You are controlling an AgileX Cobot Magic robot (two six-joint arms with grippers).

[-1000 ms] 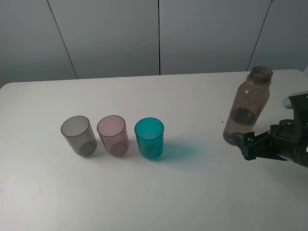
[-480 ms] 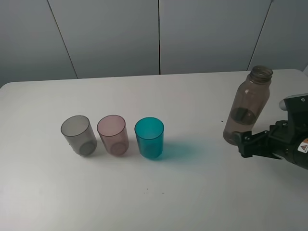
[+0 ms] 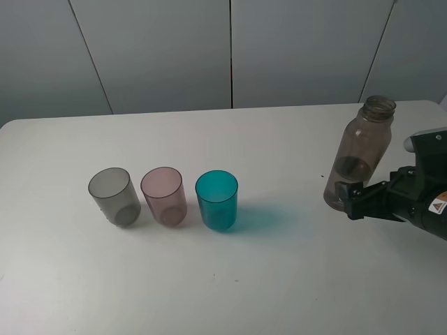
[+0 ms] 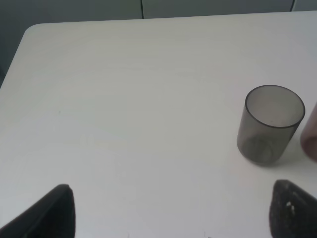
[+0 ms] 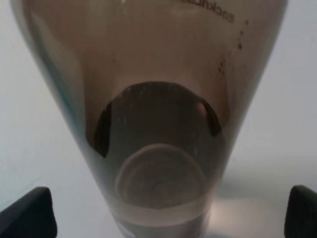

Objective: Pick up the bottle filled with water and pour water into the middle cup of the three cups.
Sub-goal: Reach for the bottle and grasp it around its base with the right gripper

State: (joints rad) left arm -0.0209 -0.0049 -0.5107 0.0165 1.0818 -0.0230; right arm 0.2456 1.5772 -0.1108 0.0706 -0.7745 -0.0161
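Note:
The smoky brown-pink bottle [image 3: 360,157] stands upright and uncapped at the right of the white table. My right gripper [image 3: 347,197] is open at the bottle's base. In the right wrist view the bottle [image 5: 158,124] fills the frame between the two spread fingertips, with a little water at its bottom. The three cups stand in a row at the left: smoky grey [image 3: 112,195], pale pink middle cup [image 3: 164,195], teal [image 3: 217,200]. My left gripper [image 4: 168,213] is open and empty, near the grey cup [image 4: 271,124]; the pink cup's edge [image 4: 312,134] just shows.
The white table [image 3: 279,139] ends at a grey panelled wall behind. Bare tabletop lies between the teal cup and the bottle. The left arm does not show in the exterior high view.
My right gripper has moved forward to the bottle's base, so the bottle now sits between its fingers. The bottle and cups have not moved.

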